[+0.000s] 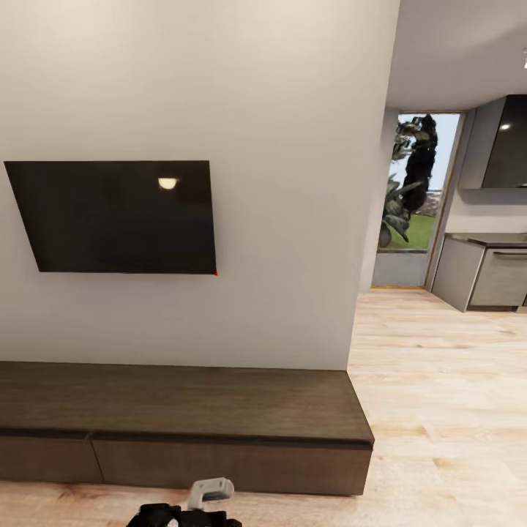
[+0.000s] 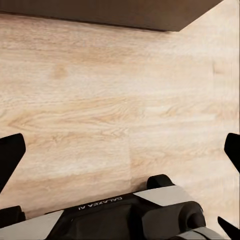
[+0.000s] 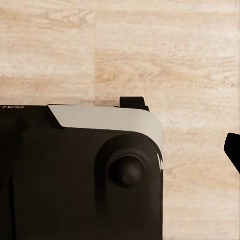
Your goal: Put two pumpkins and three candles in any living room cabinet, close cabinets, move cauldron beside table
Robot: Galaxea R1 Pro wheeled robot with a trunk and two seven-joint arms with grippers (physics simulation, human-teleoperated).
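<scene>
The cabinet (image 1: pixel 183 402), a long low dark-brown unit, stands against the wall under a black TV, and its drawer fronts (image 1: pixel 227 465) sit flush and shut. Its dark underside edge (image 2: pixel 125 12) shows in the left wrist view. My left gripper (image 2: pixel 120 150) hangs open over bare wood floor, with its black fingertips (image 2: pixel 10 152) far apart and nothing between them. My right gripper (image 3: pixel 120 150) is open too: one fingertip (image 3: pixel 233 150) shows at the frame's edge, and my own dark body covers the other side. The pumpkins, candles, cauldron and table are out of view.
A black TV (image 1: pixel 117 216) hangs on the beige wall above the unit. Light wood floor (image 1: pixel 439 410) runs to the right past the wall's corner toward grey kitchen cupboards (image 1: pixel 487 274) and a glass door (image 1: pixel 413 197). A grey and black part of my body (image 1: pixel 197 505) shows at the bottom.
</scene>
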